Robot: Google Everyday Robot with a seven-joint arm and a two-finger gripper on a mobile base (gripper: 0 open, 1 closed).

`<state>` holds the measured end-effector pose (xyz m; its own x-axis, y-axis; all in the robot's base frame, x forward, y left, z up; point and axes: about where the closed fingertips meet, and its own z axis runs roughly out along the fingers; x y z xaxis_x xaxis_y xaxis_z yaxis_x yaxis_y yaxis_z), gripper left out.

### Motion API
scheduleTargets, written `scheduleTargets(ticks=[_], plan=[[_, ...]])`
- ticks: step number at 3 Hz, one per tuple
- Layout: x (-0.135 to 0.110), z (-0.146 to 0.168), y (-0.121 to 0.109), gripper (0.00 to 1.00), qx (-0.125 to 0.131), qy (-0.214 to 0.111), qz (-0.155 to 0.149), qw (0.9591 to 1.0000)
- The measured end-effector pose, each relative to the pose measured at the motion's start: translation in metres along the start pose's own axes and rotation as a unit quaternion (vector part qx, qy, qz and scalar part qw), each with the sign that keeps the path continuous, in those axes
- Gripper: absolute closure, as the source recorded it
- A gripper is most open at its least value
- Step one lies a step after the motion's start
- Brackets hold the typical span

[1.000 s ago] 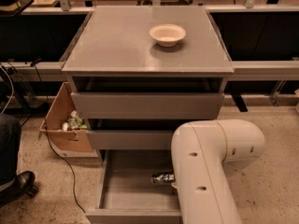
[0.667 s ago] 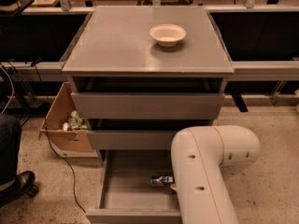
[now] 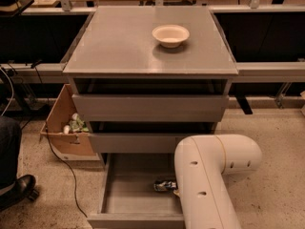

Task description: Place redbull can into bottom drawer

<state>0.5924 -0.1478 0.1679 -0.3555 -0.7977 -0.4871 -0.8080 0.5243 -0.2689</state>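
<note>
At far left, a person's dark trouser leg and black shoe (image 3: pixel 16 191) sit on the speckled floor. Just right of them, an open cardboard box (image 3: pixel 66 136) with a few small items inside stands against the left side of a grey metal cabinet (image 3: pixel 143 61), and a thin black cable (image 3: pixel 64 166) trails past it.

On the tabletop of the cabinet, toward the back right, rests a white bowl (image 3: pixel 170 35), in the same spot as a second ago. The two upper drawers are slightly open.

The bottom drawer (image 3: pixel 128 194) is pulled well out, as before. The redbull can (image 3: pixel 164 185) lies on its side on the drawer floor, toward the right, in about the same place as earlier.

The can's right end meets the robot's thick white arm (image 3: pixel 209 175). Its elbow now sits a little lower and further left than a second ago. The gripper is down in the drawer beside the can, hidden behind the arm. Whether it is open, closed or holding the can cannot be told.
</note>
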Motion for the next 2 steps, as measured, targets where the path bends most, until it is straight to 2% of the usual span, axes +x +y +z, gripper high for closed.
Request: scheduleTargets(ticks=[2], plan=[[0.0045, 0.0097, 0.0028, 0.38, -0.007, -0.002, 0.004, 1.0]])
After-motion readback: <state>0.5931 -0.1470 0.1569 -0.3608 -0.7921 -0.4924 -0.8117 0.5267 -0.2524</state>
